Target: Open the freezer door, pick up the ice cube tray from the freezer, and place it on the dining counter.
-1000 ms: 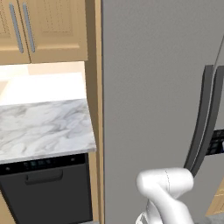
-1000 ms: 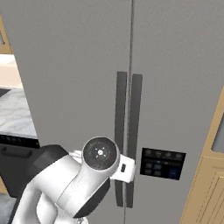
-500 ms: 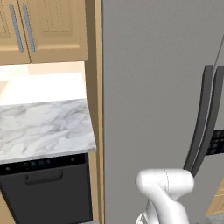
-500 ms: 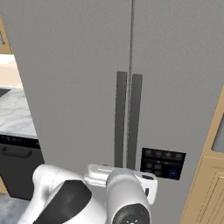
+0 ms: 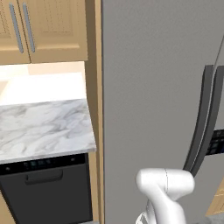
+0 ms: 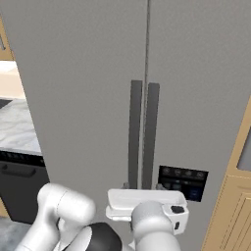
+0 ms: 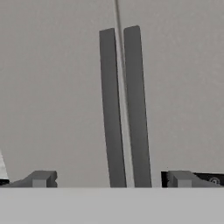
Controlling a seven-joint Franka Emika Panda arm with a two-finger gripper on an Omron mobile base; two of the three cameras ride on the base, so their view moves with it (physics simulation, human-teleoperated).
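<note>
Readable text: none in any view
Button panel (image 6: 182, 180) on the freezer door (image 6: 196, 98): small pale marks on dark ground, too blurred to read as letters or numbers
Panel place: just right of the freezer door's handle (image 6: 150, 135), near its lower end
Control strip (image 5: 41, 163) on the black appliance (image 5: 48, 192), left of the freezer door: faint pale dots, not legible
Brands or signs: none to be made out

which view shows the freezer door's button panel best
The right base view: the button panel faces the camera whole on the freezer door, beside the handle. The left base view catches it edge-on at the frame's right; the hand view shows a sliver behind a fingertip.
</note>
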